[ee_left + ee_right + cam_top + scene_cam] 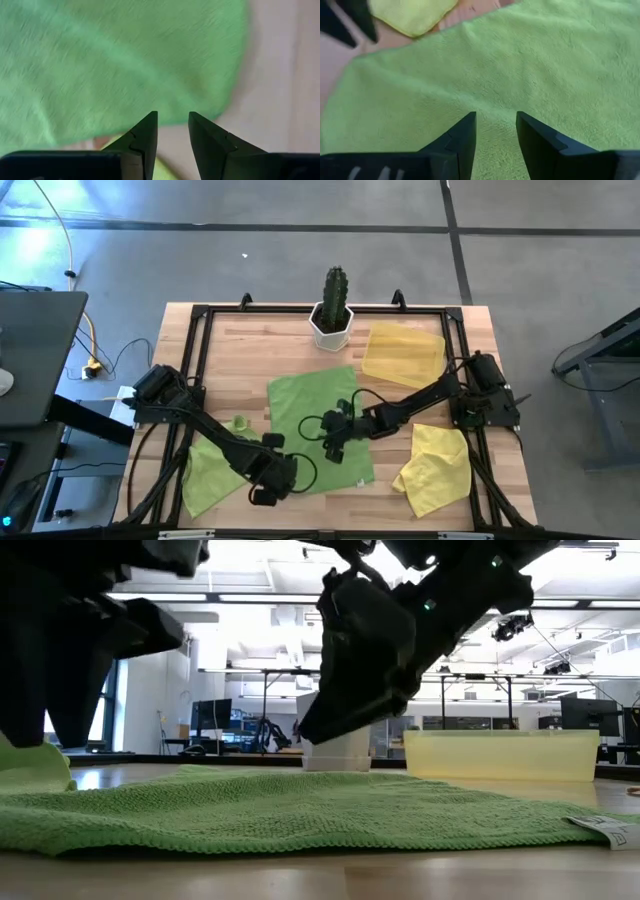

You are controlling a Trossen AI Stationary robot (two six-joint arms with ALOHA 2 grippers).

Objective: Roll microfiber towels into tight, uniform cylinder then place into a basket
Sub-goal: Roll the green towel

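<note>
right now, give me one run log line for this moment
stage: flat green towel unrolled | left gripper: open, at its near edge | right gripper: open, above it | basket: no roll inside

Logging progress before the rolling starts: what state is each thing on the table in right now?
Middle green towel: spread flat, unrolled.
Second green towel: crumpled, unrolled, at the left.
Yellow towel: crumpled, unrolled, at the right.
Basket: upright, nothing in it.
Cactus pot: upright.
Left gripper: open, empty, at the middle towel's edge.
Right gripper: open, empty, over the middle towel.
</note>
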